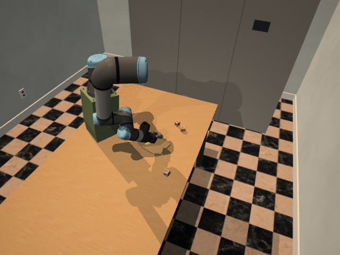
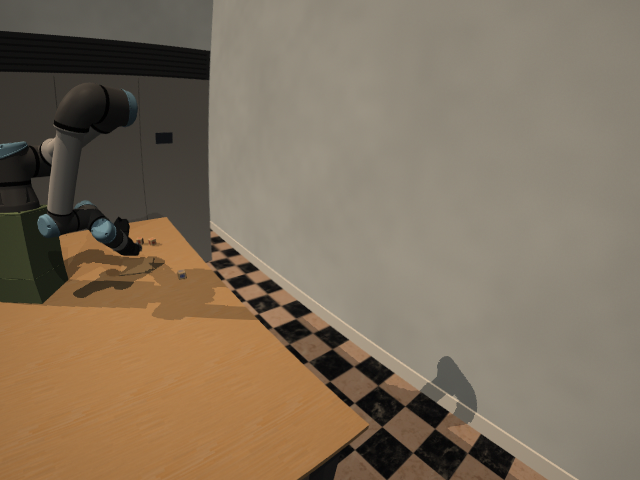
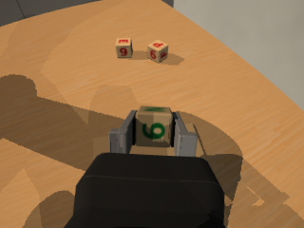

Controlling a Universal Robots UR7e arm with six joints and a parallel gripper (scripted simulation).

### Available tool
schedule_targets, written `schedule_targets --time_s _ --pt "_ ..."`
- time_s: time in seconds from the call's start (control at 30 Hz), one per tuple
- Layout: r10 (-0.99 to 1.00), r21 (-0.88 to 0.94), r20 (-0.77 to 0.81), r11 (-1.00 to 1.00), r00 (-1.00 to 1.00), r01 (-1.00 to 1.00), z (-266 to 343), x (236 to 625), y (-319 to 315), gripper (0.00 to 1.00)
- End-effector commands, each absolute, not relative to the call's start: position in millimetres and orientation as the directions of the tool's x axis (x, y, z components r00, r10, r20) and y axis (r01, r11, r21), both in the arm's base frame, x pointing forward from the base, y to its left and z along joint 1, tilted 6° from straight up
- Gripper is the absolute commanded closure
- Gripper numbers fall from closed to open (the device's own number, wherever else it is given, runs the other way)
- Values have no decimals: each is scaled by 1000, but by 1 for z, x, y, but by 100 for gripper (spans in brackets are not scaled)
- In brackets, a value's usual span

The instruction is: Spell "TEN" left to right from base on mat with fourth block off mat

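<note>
the gripper (image 1: 157, 134) (image 2: 136, 250) (image 3: 154, 122), about half open, clamps the n block (image 1: 160, 134) (image 3: 154, 127) above the mat (image 1: 158, 151) (image 2: 142, 267); next, likely, set it down n-up. by the top view, the t block (image 1: 166, 172) (image 2: 181, 274) sits at five o'clock off the mat, the e block (image 1: 177, 122) (image 2: 139, 241) (image 3: 123, 48) at one.

At nine o'clock, the arm (image 1: 102, 104) (image 2: 64, 175) rises from its green base (image 1: 89, 118) (image 2: 20, 258) and bends over the table (image 1: 82, 205) (image 2: 155, 387) (image 3: 266, 119). A lone block (image 1: 166, 172) (image 2: 181, 274) lies there; two more blocks (image 1: 182, 128) (image 2: 151, 241) (image 3: 158, 51) sit toward its half past ten.
</note>
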State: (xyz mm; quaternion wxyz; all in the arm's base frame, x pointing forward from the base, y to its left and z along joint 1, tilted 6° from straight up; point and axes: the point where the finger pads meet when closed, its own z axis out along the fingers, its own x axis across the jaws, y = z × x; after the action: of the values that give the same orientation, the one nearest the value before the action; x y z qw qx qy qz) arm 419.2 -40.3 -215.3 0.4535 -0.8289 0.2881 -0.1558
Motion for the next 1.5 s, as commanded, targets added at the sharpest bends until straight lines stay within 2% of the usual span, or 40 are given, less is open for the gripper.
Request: schedule_targets --time_s 0.0,0.6,1.47 --pt "-620 -886 2 -365 785 -287 -215 420 -41 43" --pt "-622 -902 3 -339 783 -266 -217 420 -42 43" --pt "-622 -902 3 -339 783 -266 -264 423 -38 43"
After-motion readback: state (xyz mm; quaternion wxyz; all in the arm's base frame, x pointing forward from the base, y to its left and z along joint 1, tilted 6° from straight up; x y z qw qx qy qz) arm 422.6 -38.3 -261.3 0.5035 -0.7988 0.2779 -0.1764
